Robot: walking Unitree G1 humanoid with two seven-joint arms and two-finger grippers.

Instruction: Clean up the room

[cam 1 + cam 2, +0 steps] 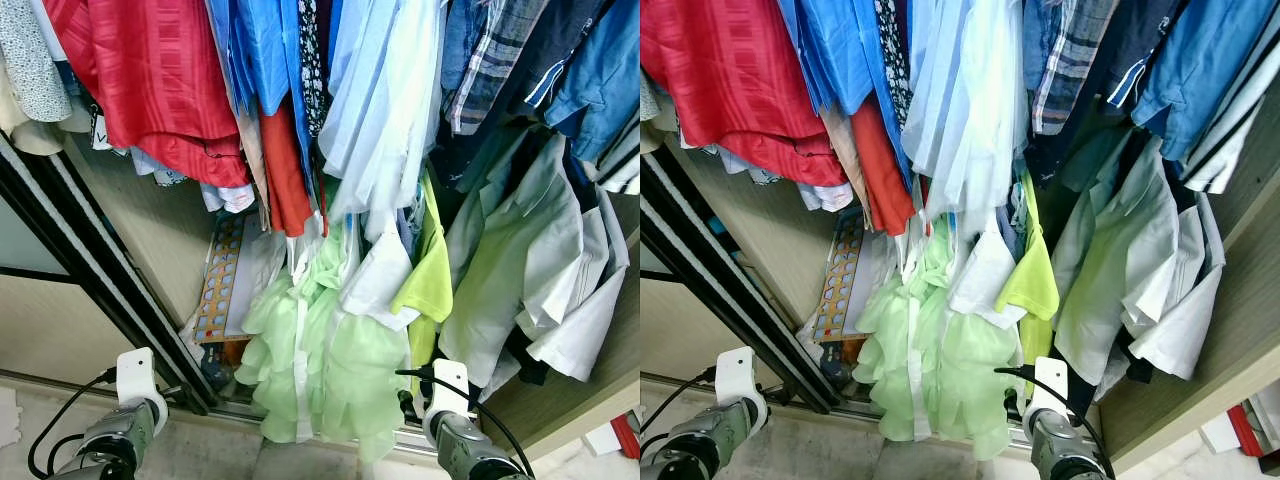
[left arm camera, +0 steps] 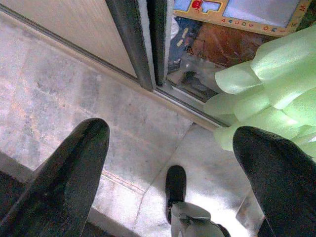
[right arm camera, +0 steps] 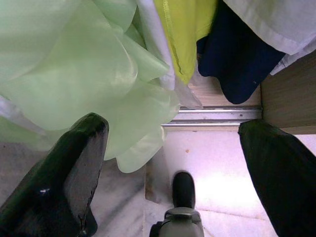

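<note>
An open wardrobe stands in front of me, packed with hanging clothes. A pale green ruffled dress (image 1: 310, 350) hangs lowest, almost to the floor. Beside it are a lime-yellow shirt (image 1: 430, 285) and pale shirts (image 1: 540, 270); a red garment (image 1: 160, 80) and blue ones (image 1: 260, 50) hang higher. Both arms are held low before the wardrobe. In the left wrist view my left gripper (image 2: 170, 133) is open over the stone floor, near the dress hem (image 2: 266, 94). My right gripper (image 3: 173, 126) is open just below the green dress (image 3: 74, 74), holding nothing.
A black sliding-door frame (image 1: 90, 270) runs diagonally at the left, with a metal floor track (image 3: 217, 116) along the wardrobe's front. A board with coloured dots (image 1: 220, 280) leans inside at the bottom. The wardrobe's wooden side wall (image 1: 580, 400) stands at the right, with small red and white items (image 1: 615, 437) beyond.
</note>
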